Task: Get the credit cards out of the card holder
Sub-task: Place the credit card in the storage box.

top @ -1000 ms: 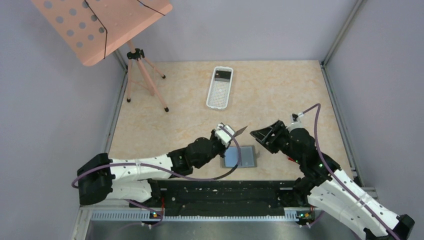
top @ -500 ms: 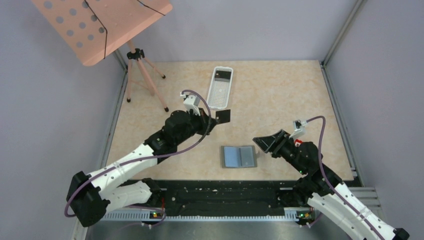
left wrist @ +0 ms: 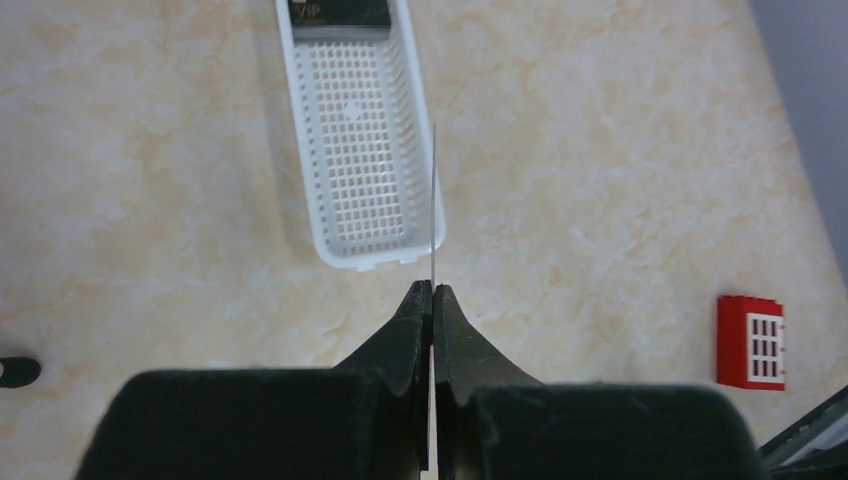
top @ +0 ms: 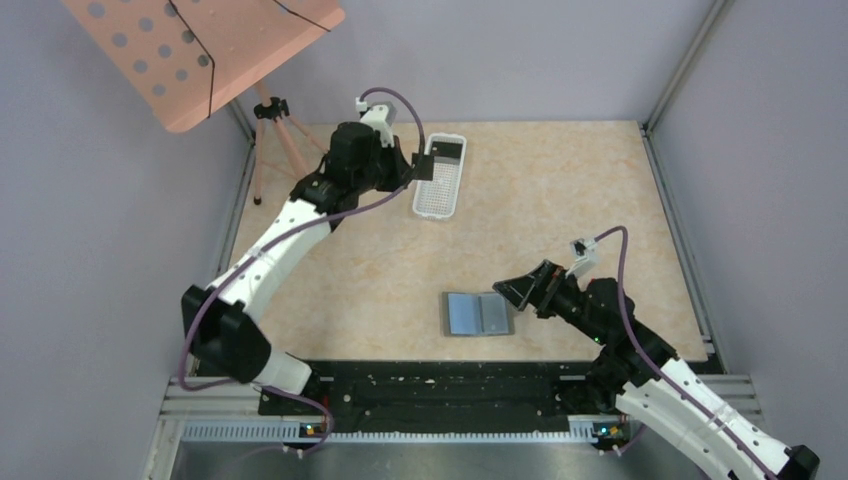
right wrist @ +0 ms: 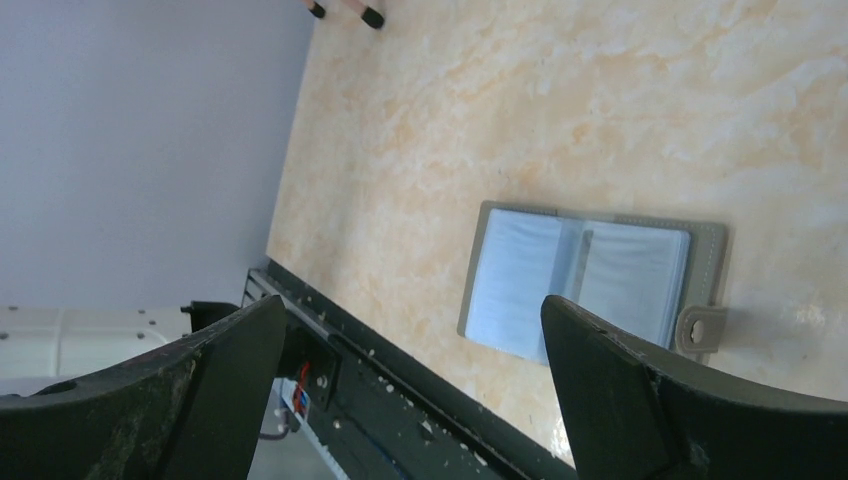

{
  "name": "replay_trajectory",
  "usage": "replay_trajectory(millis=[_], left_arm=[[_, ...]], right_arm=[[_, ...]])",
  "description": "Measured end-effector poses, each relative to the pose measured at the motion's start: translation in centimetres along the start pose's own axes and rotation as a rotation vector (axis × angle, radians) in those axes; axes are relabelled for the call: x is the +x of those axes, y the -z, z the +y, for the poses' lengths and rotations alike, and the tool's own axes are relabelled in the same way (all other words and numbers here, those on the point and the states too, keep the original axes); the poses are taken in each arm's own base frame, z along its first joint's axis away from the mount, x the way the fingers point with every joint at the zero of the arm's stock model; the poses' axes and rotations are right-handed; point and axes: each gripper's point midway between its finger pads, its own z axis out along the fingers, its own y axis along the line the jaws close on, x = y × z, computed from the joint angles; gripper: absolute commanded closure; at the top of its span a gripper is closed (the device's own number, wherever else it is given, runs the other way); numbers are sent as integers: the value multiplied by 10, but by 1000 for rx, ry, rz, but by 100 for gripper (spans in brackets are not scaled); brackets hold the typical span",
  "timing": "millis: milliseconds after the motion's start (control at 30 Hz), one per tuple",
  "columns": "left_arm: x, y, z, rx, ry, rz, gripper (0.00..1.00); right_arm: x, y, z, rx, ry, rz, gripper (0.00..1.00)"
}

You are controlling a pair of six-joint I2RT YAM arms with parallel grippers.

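The card holder (top: pixel 478 314) lies open and flat near the table's front, its blue-grey pockets (right wrist: pixel 590 280) facing up. To the right of it my right gripper (top: pixel 522 289) stands wide open with nothing between its fingers (right wrist: pixel 620 390). My left gripper (top: pixel 418 168) is far back beside the white basket (top: pixel 438 195). It is shut on a thin credit card, seen edge-on (left wrist: pixel 434 200) over the basket's near end. A red block with white squares (left wrist: pixel 750 342) lies on the table. A dark card (left wrist: pixel 340 12) rests in the basket's far end.
A pink perforated music stand (top: pixel 200 50) on a tripod (top: pixel 285 150) fills the back left corner. Grey walls close in the table on three sides. A black rail (top: pixel 440 385) runs along the front edge by the arm bases.
My left arm swung from above the card holder back to the basket, carrying the card. My right gripper opened wide and dropped lower, beside the holder's right edge.
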Motion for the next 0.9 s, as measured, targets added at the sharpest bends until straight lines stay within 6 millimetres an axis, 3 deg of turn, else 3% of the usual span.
replay_trajectory(millis=[133, 300, 667, 900], left_arm=[[18, -40, 25, -56, -8, 113, 100], [24, -80, 32, -16, 7, 181, 100], [-5, -152, 48, 102, 126, 144, 100], [-22, -175, 60, 174, 270, 90, 100]], right_arm=[[0, -1, 8, 16, 16, 52, 1], [-15, -1, 28, -8, 65, 47, 1], [-24, -5, 25, 40, 101, 34, 1], [-42, -4, 41, 32, 118, -10, 1]])
